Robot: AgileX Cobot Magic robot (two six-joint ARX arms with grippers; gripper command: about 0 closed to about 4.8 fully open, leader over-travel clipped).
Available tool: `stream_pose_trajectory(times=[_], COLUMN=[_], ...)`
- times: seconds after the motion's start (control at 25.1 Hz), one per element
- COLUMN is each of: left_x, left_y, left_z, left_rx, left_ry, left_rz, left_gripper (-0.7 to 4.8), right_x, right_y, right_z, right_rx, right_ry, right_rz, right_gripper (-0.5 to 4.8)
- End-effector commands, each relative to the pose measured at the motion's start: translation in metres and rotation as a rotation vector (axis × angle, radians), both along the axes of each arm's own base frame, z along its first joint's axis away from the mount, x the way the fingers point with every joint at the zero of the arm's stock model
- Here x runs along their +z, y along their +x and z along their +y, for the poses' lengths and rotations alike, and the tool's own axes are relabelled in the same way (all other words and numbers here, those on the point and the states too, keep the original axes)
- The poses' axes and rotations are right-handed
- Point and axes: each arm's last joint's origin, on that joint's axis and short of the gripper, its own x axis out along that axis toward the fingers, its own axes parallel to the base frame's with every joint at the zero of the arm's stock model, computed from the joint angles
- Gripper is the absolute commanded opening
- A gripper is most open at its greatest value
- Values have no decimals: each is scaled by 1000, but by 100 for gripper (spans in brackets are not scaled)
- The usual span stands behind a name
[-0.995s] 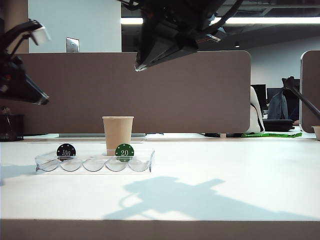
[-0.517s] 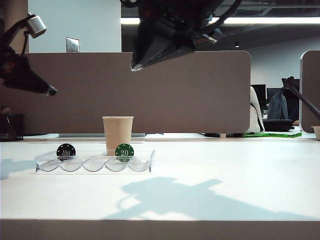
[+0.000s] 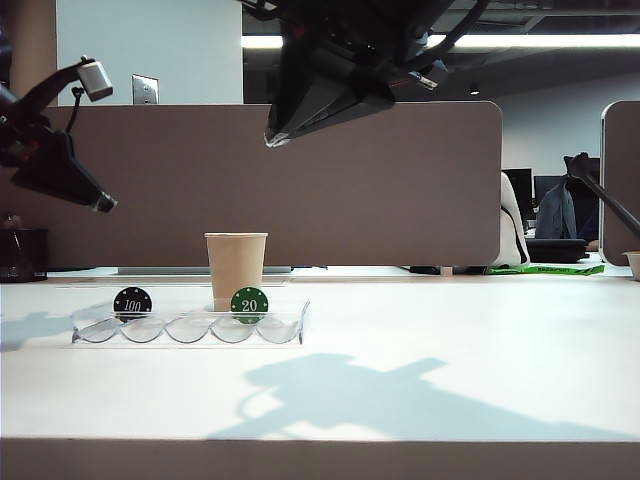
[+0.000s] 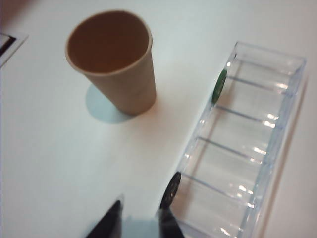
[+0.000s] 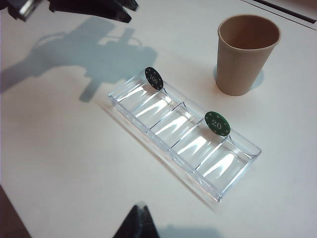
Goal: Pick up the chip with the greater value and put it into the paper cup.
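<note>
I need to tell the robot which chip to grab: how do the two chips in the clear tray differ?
The black chip reads 100 in white; the green chip reads 20. The black chip stands at the tray's end slot, farther from the paper cup, while the green chip stands nearer the cup. The left gripper hovers near the black chip; the right gripper hangs high above the table. Both chips are round, similar in size, upright on edge.

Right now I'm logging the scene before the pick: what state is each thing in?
Black 100 chip: upright in the tray's end slot, untouched.
Green 20 chip: upright in its slot.
Paper cup: upright, empty.
Clear tray: flat on the table.
Left pincer: open, above the black chip.
Right pincer: raised, holding nothing.
</note>
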Motion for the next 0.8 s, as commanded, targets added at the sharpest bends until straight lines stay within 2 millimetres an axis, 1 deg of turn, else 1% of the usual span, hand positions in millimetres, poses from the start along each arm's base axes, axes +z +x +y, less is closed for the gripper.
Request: stream_pose_trajectory(times=[0.04, 0.08, 0.16, 0.24, 0.44, 0.68, 0.8], left_x=[-1, -2, -5, -5, -7, -20, -22], left_y=[-2, -3, -5, -5, -3, 1, 1], left_z=[-12, -15, -27, -31, -35, -36, -38], left_rx=[-31, -42, -67, -78, -85, -94, -105], left_ry=[70, 87, 167, 188, 210, 208, 210], left_rz=[39, 44, 54, 48, 44, 92, 95], left_gripper=[98, 98, 98, 99, 100, 100, 100], right_x=[2, 2, 0, -1, -2, -2, -2], right_y=[0, 0, 1, 1, 0, 1, 1], right_z=[0, 0, 1, 2, 4, 3, 3], right_rx=[0, 0, 0, 20, 47, 34, 33], right_ry=[15, 14, 8, 11, 16, 12, 11], right_rz=[-5, -5, 0, 11, 25, 19, 19], right_gripper=[-6, -6, -6, -6, -6, -6, -6])
